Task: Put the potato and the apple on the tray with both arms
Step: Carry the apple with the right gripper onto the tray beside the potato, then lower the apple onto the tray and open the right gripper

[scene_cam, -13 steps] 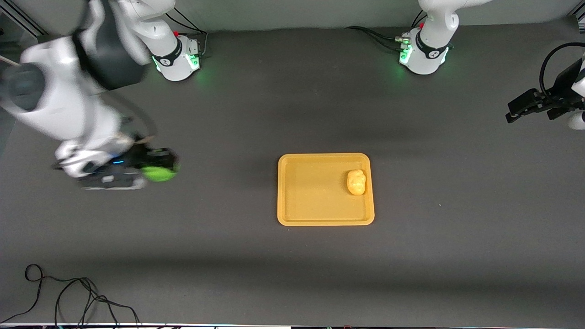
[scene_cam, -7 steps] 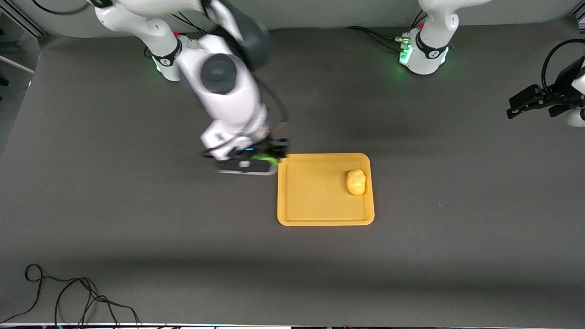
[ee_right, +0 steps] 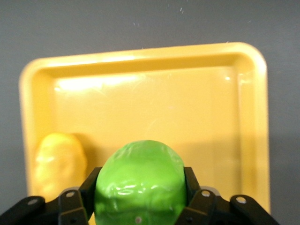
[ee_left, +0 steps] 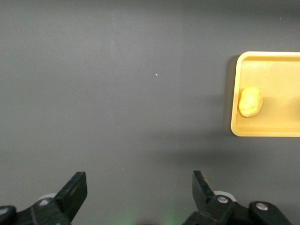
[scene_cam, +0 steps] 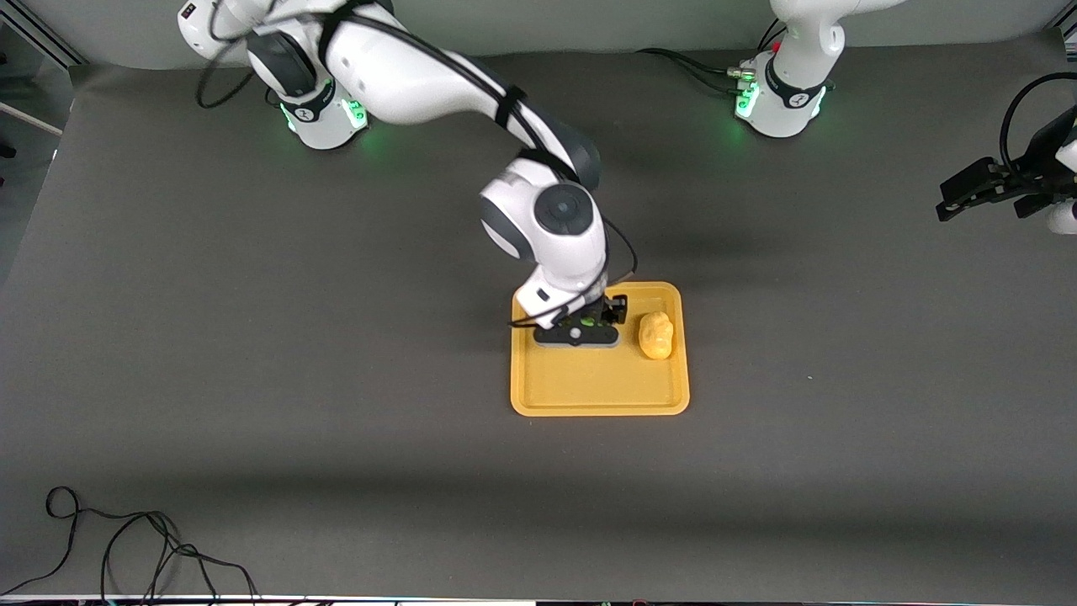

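The orange-yellow tray (scene_cam: 589, 387) lies mid-table. The yellow potato (scene_cam: 655, 335) lies in it, near the rim toward the left arm's end; it also shows in the right wrist view (ee_right: 58, 161) and the left wrist view (ee_left: 250, 101). My right gripper (scene_cam: 580, 330) is over the tray beside the potato, shut on the green apple (ee_right: 139, 183); in the front view only a sliver of the apple's green shows under the hand. My left gripper (ee_left: 138, 194) is open and empty, held in the air over the table's edge at the left arm's end, also seen in the front view (scene_cam: 968, 192).
The tray (ee_right: 150, 93) has bare floor beside the potato in the right wrist view. A black cable (scene_cam: 126, 547) lies on the dark mat at the near corner toward the right arm's end. The arm bases (scene_cam: 778, 93) stand along the table's edge farthest from the front camera.
My right arm has swung from its own end of the table to over the tray, carrying the apple. The potato, the tray and the left arm have stayed put.
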Robot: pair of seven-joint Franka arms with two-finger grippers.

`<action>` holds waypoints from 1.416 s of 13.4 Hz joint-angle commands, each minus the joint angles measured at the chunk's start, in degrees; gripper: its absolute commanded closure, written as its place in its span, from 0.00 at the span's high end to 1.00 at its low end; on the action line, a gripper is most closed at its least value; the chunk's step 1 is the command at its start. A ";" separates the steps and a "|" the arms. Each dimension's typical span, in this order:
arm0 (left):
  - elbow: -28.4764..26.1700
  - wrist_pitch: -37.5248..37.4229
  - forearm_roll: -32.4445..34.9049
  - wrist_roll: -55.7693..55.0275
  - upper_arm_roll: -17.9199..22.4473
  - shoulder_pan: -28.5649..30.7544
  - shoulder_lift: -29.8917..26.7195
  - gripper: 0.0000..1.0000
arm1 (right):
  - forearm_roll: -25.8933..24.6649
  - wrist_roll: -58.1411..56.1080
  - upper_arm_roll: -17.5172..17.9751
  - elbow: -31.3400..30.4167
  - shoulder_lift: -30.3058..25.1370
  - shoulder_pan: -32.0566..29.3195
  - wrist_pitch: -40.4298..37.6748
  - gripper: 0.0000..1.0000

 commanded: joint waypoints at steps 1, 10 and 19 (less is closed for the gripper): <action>0.43 0.37 0.68 0.80 -0.22 0.06 -0.10 1.00 | -2.34 1.27 -0.85 3.99 4.88 0.45 2.55 0.38; 0.43 0.11 0.59 0.71 -0.31 -0.12 -0.10 1.00 | -2.43 1.18 -0.94 3.90 8.15 -0.16 6.35 0.44; 0.35 0.37 0.59 0.62 -0.48 -0.38 -0.10 1.00 | -1.73 2.06 -0.59 3.90 -0.53 -0.25 -6.53 1.00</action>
